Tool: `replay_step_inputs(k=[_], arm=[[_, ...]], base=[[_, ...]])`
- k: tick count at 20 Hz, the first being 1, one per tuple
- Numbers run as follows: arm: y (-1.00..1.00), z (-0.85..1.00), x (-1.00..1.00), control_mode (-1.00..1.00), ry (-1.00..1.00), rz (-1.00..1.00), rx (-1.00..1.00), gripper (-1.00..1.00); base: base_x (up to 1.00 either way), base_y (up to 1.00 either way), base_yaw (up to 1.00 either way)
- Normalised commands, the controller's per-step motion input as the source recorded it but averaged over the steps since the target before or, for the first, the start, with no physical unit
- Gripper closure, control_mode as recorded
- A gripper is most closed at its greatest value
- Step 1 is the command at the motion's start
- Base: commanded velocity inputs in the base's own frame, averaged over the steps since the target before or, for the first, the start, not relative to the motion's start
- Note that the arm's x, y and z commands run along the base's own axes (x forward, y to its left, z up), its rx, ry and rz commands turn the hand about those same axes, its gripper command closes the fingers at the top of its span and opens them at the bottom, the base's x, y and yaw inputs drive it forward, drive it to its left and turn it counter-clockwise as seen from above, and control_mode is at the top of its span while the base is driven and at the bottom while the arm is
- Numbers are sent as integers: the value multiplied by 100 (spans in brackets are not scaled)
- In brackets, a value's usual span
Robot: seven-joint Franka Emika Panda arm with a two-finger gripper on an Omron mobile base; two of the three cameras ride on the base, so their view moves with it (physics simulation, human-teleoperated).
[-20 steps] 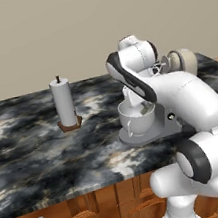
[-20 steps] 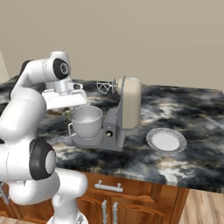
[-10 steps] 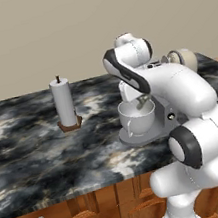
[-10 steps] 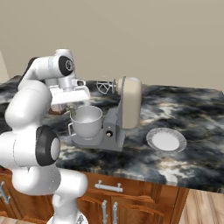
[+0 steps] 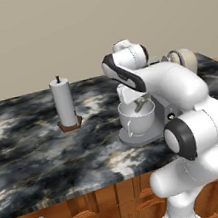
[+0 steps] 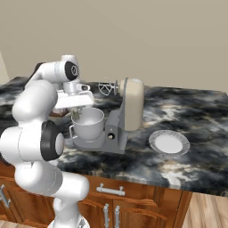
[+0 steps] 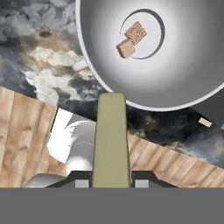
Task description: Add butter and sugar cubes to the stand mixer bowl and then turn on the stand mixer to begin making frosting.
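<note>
My gripper (image 7: 111, 181) is shut on the butter (image 7: 111, 140), a yellowish stick that points at the near rim of the stand mixer bowl (image 7: 175, 78). Two pale tan sugar cubes (image 7: 131, 39) lie on the bowl's bottom. In the base views the gripper (image 5: 140, 104) (image 6: 76, 112) hangs just over the bowl (image 5: 137, 121) (image 6: 89, 124), at the side nearer the arm. The bowl sits on the grey base of the stand mixer (image 6: 132, 103) (image 5: 183, 60), whose cream head is tilted back with the whisk raised.
A white paper-towel roll (image 5: 63, 101) stands on the dark marble counter (image 5: 31, 145) left of the mixer. A round white plate (image 6: 169, 142) lies right of the mixer. Wooden cabinet fronts run below the counter edge.
The gripper, still holding the butter, has shifted a little further over the bowl and dipped slightly toward it. The arm's elbow has swung with it.
</note>
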Motion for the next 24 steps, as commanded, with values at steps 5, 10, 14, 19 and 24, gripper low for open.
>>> replay_step_inputs(k=[5,10,14,19,24], arm=[[0,-31,15,-100,-2,0,0,100],[0,-5,22,-100,-4,0,0,100],[0,0,29,-100,-4,0,0,100],[0,-1,18,-100,-3,0,0,100],[-3,-4,4,-100,-5,0,2,100]], base=[[0,0,0],[0,0,0],[0,0,0],[0,0,0],[0,0,0]])
